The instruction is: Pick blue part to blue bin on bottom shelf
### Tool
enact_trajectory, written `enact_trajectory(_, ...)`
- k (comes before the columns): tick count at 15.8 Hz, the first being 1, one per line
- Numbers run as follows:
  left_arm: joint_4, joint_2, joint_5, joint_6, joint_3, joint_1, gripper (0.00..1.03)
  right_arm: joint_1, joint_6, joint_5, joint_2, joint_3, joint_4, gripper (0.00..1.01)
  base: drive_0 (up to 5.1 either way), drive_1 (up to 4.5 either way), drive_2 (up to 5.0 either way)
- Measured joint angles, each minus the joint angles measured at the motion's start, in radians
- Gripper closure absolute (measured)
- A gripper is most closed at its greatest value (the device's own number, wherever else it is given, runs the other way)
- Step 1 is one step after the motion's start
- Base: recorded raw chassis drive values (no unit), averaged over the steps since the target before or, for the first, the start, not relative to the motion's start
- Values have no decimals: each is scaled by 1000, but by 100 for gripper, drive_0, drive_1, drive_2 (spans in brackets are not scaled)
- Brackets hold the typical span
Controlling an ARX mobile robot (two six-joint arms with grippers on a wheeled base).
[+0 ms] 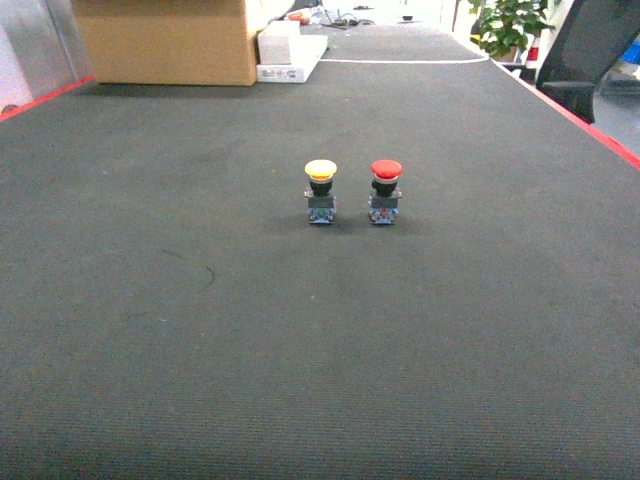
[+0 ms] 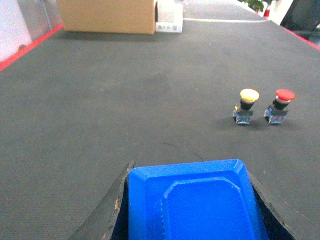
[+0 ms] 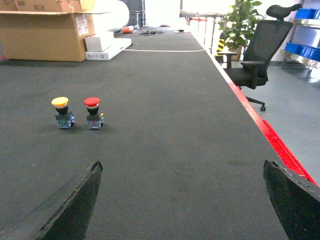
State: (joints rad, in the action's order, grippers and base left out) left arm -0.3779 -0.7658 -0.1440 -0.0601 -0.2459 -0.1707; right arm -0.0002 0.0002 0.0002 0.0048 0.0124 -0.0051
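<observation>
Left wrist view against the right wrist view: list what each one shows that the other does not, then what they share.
Only the left wrist view shows a blue part held between the left gripper's fingers. Only the right wrist view shows the right gripper open and empty, a black office chair, a potted plant and blue bins at the far right. Both show the dark mat, the yellow-capped button, the red-capped button and the cardboard box.

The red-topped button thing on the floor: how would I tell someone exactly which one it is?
Start from the wide dark carpet stretching toward the cardboard box. Near its middle, two small push-buttons stand upright side by side. Seen from the robot's head camera, the red-capped button is the right-hand one; its neighbour, the yellow-capped button, differs only in cap colour.
</observation>
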Motion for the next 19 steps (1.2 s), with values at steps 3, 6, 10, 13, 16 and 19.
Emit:
enact_trajectory(3, 334, 390, -142, -13, 21, -135, 58, 0, 0, 0, 0, 0, 0, 3, 0, 0, 0)
enact_trajectory(6, 491, 571, -228, -24, 26, -137, 58, 0, 0, 0, 0, 0, 0, 3, 0, 0, 0)
enact_trajectory(10, 493, 571, -226, -27, 35, -138, 58, 0, 0, 0, 0, 0, 0, 3, 0, 0, 0)
enact_trajectory(13, 493, 571, -226, -27, 35, -138, 58, 0, 0, 0, 0, 0, 0, 3, 0, 0, 0)
enact_trajectory(16, 492, 571, -226, -27, 35, -138, 58, 0, 0, 0, 0, 0, -1, 3, -2, -137, 134)
enact_trajectory(19, 493, 568, -226, -27, 35, -138, 58, 0, 0, 0, 0, 0, 2, 3, -10, -424, 405)
